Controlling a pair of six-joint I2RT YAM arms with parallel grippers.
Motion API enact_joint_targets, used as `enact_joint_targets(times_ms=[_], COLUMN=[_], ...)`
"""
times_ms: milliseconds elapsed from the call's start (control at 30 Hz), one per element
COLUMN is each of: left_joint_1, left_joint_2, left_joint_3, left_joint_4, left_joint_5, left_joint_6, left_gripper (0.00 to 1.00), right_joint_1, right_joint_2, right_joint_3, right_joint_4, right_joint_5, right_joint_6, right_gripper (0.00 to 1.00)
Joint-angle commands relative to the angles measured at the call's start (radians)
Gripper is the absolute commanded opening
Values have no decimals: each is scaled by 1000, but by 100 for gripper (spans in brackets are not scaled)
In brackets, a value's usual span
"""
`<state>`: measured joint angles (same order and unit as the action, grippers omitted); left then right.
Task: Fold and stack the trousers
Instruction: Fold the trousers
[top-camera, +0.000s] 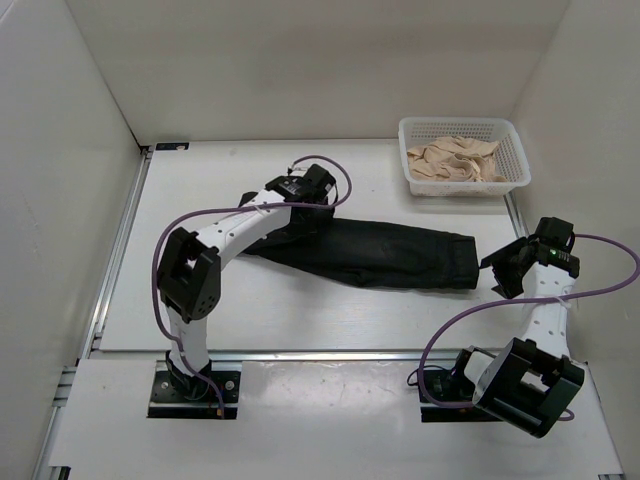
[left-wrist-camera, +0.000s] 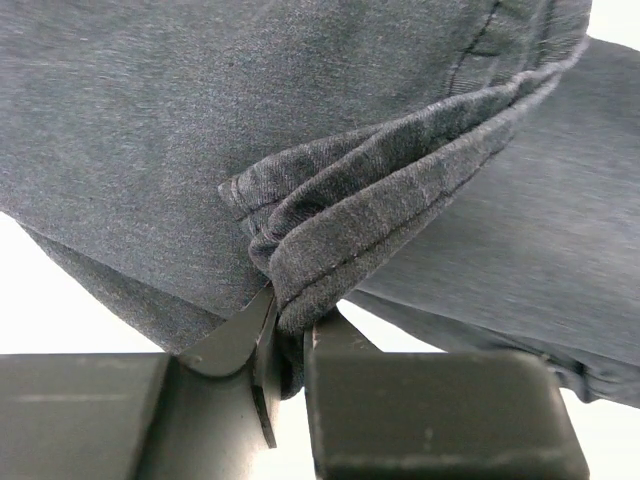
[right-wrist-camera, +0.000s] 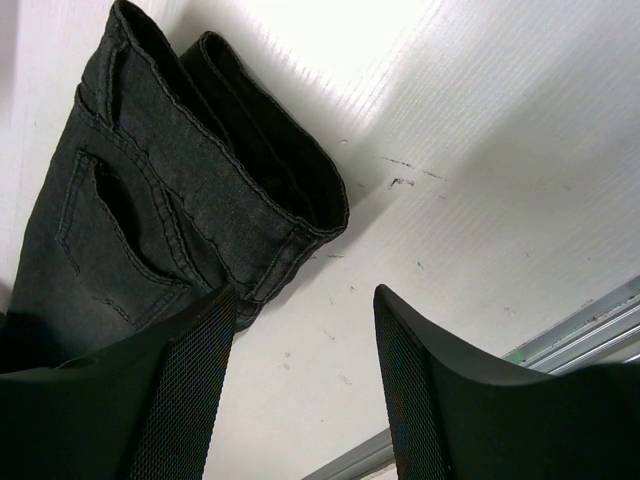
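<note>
Here, the trousers (top-camera: 385, 253) lay across the middle of the worktop (top-camera: 300, 315), doubled lengthwise, with the waistband end to the right and the other end to the left. The left end effector (left-wrist-camera: 290, 345) was closed on a bunched, hemmed fold of the fabric at the left end, the cloth pinched between its two fingers. The right end effector (right-wrist-camera: 305, 297) stood open just beside the waistband end, its fingers spread over bare worktop. A white basket (top-camera: 517, 172) holding beige cloth (top-camera: 455, 160) sat at the far right corner, apart from the trousers.
</note>
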<state>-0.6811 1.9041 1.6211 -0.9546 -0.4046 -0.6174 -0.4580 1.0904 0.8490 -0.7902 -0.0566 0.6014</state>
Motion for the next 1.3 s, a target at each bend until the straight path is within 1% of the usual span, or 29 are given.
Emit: enact_joint_targets(times_ms=[0,33,100,233,367,500,533,600,633,667,700,733,800,867,933,967,1000,1033,1067,1133,1167,1267], left_joint_1=[-47,-48,-84,-94,-94,-152,-176,-186,-186,-186,-186,-186,-186,-114,-39,56,105,153,237,307,360,429], left_joint_2=[-31,-31,-20,-48,-36,16,33,108,131,159,159,159,96,31,-9,-29,-69,-86,-102,-111,-111,-90], left_joint_3=[45,45,36,69,111,120,120,137,146,160,160,171,198,244,266,255,235,209,156,117,96,16], left_joint_4=[11,11,-2,-12,-12,-12,-12,-44,-86,-107,-127,-139,-154,-176,-187,-187,-155,-132,-109,-70,-56,-7], left_joint_5=[6,6,-3,10,49,58,58,67,87,87,87,87,75,75,84,117,140,162,211,242,266,323], left_joint_6=[-39,-51,-83,-133,-133,-133,-118,-108,-98,-97,-97,-64,-36,2,15,42,54,65,91,105,116,130], left_gripper=[10,10,10,10,10,10,14,27,40,75,92,100,100,95,80,74,67,58,58,58,58,63], right_joint_1=[-4,-4,-4,-4,-4,-4,-4,-4,-4,-4,-4,-4,-4,-4,-4,-4,-4,-4,-4,-4,-4,-4], right_joint_2=[-7,-7,-7,-7,-7,-17,-17,-17,-17,-17,-17,-17,-17,-17,-17,-17,-17,-17,-17,-17,-17,-17], right_joint_3=[13,13,13,13,13,13,13,13,13,13,13,13,13,13,22,22,22,22,22,22,22,22], right_joint_4=[5,5,5,5,5,5,5,5,5,5,5,5,5,5,5,5,5,5,5,5,5,5], right_joint_5=[-19,-19,-19,-19,-28,-28,-28,-28,-28,-28,-28,-28,-37,-37,-37,-37,-46,-46,-46,-46,-46,-55], right_joint_6=[-11,-11,-11,-11,-11,-11,-11,-11,-11,-11,-11,-11,-11,-11,-11,-11,-11,-11,-2,-2,-2,-2], right_gripper=[62,62,62,62,62,62,62,62,62,62,62,62,62,62,62,62,62,62,62,62,62,62])
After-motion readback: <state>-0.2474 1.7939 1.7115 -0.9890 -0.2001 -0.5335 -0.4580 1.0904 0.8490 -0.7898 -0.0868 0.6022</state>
